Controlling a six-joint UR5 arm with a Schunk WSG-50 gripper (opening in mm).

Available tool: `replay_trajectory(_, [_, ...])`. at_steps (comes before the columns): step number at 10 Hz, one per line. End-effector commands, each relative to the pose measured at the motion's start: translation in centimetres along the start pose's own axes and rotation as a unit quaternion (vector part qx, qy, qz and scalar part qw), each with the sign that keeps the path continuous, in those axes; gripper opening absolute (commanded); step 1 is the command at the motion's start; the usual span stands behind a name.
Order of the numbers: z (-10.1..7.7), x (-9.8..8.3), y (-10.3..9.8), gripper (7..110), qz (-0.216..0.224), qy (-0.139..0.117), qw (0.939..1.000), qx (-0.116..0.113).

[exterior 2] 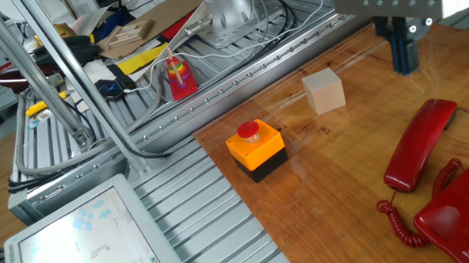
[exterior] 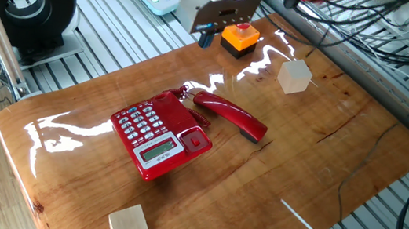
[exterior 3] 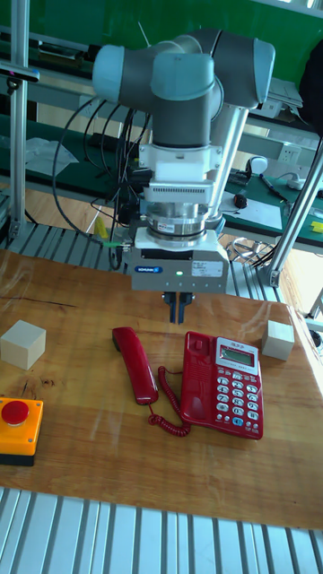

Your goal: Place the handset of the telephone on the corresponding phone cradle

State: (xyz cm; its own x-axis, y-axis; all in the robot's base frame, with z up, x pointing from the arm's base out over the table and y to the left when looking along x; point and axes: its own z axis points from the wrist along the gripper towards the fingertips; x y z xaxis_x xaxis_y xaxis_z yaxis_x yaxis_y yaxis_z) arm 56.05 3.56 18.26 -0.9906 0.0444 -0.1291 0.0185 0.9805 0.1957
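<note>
The red handset lies flat on the wooden table beside the telephone, joined to it by a coiled red cord. The phone cradle, the keyless strip beside the keypad, has nothing in it. My gripper hangs above the table over the gap between the handset and the telephone. Its fingers are pressed together, shut with nothing held.
An orange box with a red button stands near the table edge well away from the gripper. There are two pale wooden cubes, one beyond the handset and another past the telephone. Cables and metal rails surround the table.
</note>
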Motion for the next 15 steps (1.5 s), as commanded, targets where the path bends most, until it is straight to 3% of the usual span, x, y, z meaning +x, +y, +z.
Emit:
replay_trajectory(1, [0.5, 0.1, -0.9, 22, -0.031, -0.011, 0.9994, -0.013])
replay_trajectory(3, [0.5, -0.1, -1.5, 22, -0.004, -0.015, 0.9999, -0.003])
replay_trajectory(4, [0.7, -0.2, -2.0, 7, 0.015, -0.016, 0.9997, 0.007])
replay_trajectory(5, [0.7, -0.4, -1.7, 7, 0.022, -0.020, 0.9996, -0.002])
replay_trajectory(7, [0.7, -0.1, -2.6, 7, 0.019, -0.015, 0.9996, 0.015])
replay_trajectory(8, [0.6, 0.8, -4.0, 7, 0.004, 0.003, 0.9990, 0.044])
replay_trajectory(10, [0.6, 1.6, -6.2, 7, -0.031, 0.016, 0.9961, 0.081])
replay_trajectory(11, [1.3, 2.2, -6.3, 7, -0.042, 0.013, 0.9962, 0.076])
replay_trajectory(12, [2.0, 1.8, -5.6, 7, -0.043, -0.011, 0.9976, 0.053])
replay_trajectory(14, [2.1, 1.1, -6.5, 7, -0.084, -0.037, 0.9932, 0.072])
replay_trajectory(15, [2.1, 1.8, -7.9, 7, -0.131, -0.023, 0.9867, 0.093])
